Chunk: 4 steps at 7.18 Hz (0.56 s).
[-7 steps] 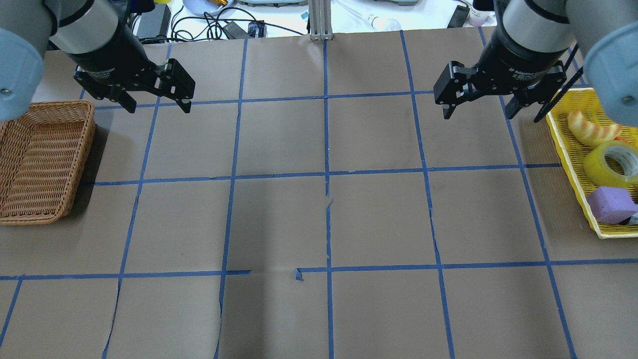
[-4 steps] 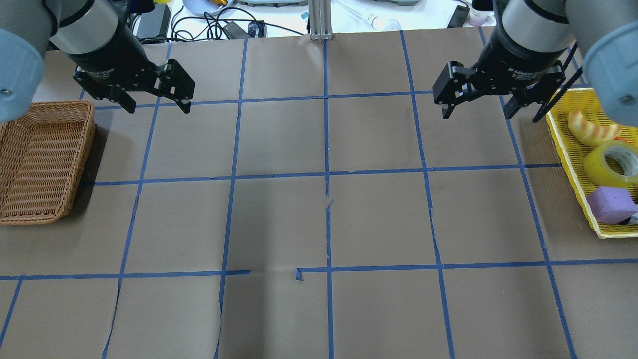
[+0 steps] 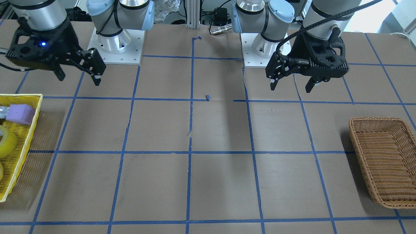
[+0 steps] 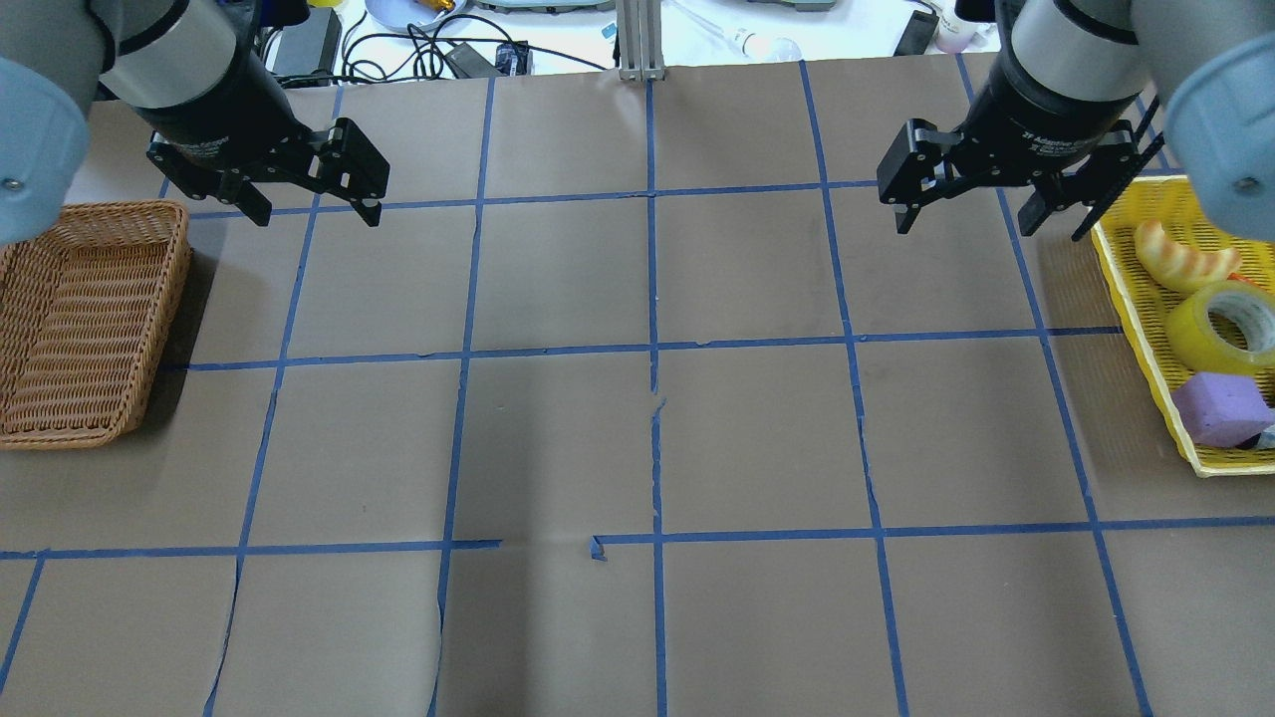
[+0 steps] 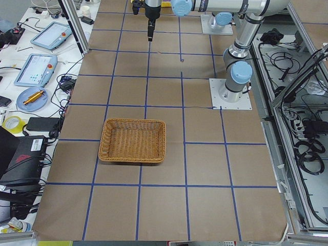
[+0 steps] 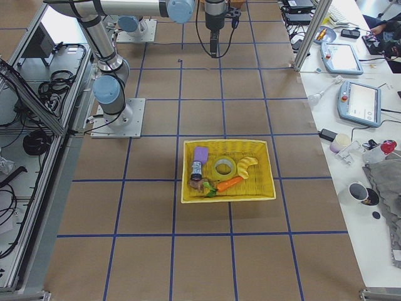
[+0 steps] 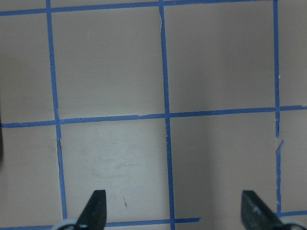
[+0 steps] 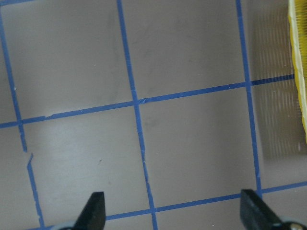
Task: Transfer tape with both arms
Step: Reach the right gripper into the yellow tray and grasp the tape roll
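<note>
The tape [image 4: 1195,334] is a yellow roll with a white core. It lies in the yellow basket [image 4: 1137,317] at the table's right edge, and also shows in the front view [image 3: 7,142] and the right side view [image 6: 224,167]. My right gripper [image 4: 964,225] is open and empty, hovering above the table left of and behind the basket; it also shows in the front view [image 3: 79,80]. My left gripper [image 4: 319,216] is open and empty near the wicker basket's far corner, and also shows in the front view [image 3: 290,88]. Both wrist views show open fingertips [image 7: 96,211] [image 8: 96,211] over brown paper, the right one also the yellow basket's edge.
An empty brown wicker basket [image 4: 167,299] sits at the table's left edge. The yellow basket also holds a bread-like piece [image 4: 1180,257], a purple sponge block [image 4: 1220,408] and a carrot [image 6: 229,184]. Blue tape grid lines cross the brown paper.
My right gripper has shifted slightly to the right and toward the table's far side, nearer the yellow basket. My left gripper has not moved.
</note>
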### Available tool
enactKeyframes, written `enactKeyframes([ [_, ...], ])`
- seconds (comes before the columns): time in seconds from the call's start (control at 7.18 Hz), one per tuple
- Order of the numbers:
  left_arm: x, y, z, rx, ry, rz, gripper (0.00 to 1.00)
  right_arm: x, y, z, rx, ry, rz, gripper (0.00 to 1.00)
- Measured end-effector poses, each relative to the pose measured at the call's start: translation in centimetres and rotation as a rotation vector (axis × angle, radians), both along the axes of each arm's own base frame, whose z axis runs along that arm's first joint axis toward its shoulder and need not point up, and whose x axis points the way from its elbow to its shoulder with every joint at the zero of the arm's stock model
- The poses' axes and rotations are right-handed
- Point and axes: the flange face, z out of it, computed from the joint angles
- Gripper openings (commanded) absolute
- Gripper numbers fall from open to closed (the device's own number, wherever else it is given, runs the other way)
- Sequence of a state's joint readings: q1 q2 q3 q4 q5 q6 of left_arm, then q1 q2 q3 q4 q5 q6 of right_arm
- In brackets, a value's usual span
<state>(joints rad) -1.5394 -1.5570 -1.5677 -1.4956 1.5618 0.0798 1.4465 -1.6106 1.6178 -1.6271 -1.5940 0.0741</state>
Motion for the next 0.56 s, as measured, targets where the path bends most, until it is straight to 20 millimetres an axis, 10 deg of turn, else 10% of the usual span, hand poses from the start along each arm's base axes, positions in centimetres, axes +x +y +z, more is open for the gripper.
enactKeyframes([
  [0.56, 0.0, 0.0, 0.1, -0.001, -0.001, 0.001, 1.0, -24.1, -4.8, -9.9, 0.1, -0.013, -0.243, 1.0],
])
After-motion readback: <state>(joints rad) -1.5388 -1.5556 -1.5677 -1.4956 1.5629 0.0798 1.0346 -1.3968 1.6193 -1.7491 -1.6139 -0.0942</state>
